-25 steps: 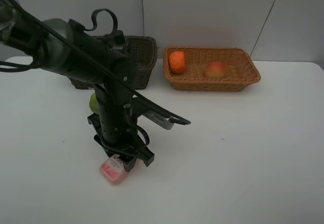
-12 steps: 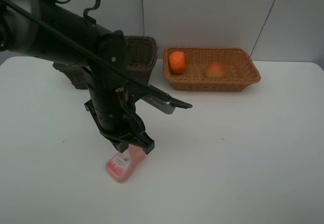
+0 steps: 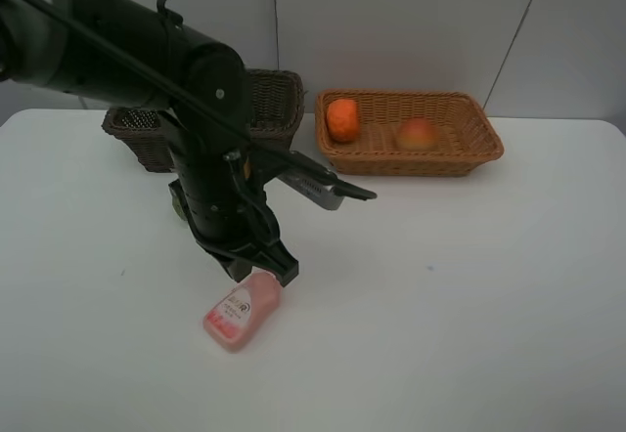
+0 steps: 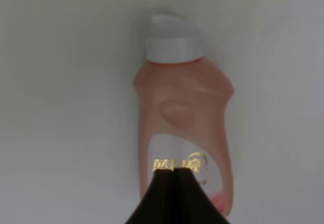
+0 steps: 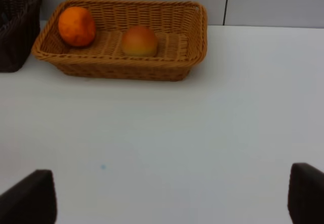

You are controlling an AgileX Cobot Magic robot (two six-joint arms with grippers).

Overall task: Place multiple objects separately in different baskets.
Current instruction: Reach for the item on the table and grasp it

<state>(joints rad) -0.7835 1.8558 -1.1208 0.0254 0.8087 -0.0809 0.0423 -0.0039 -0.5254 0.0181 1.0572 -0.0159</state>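
**Near left of the table: jaws shut, pink bottle not in them**

Down at the near left of the white table, the left gripper hangs tip-down over the pink white-capped bottle. The bottle lies on its side on the tabletop. Seen from the left wrist, the gripper's two fingers are pressed together with nothing between them. Their tip sits over the label end of the bottle, and the capped end points away beyond it. The bottle is under and past the jaws, not in them, and I cannot tell whether the tips touch it.

Far right, the light tan basket already holds the orange tangerine and the red-yellow peach. Far left, the dark brown basket stands partly hidden behind the arm.

My reading is that picking up the bottle is the step in hand, and the grip is not made. The next move calls for the jaws to part, settle astride the bottle's body and close on it. Then comes a lift and a carry, most likely to the dark basket.

The right gripper waits over bare table on the right, fingers wide apart and holding nothing.
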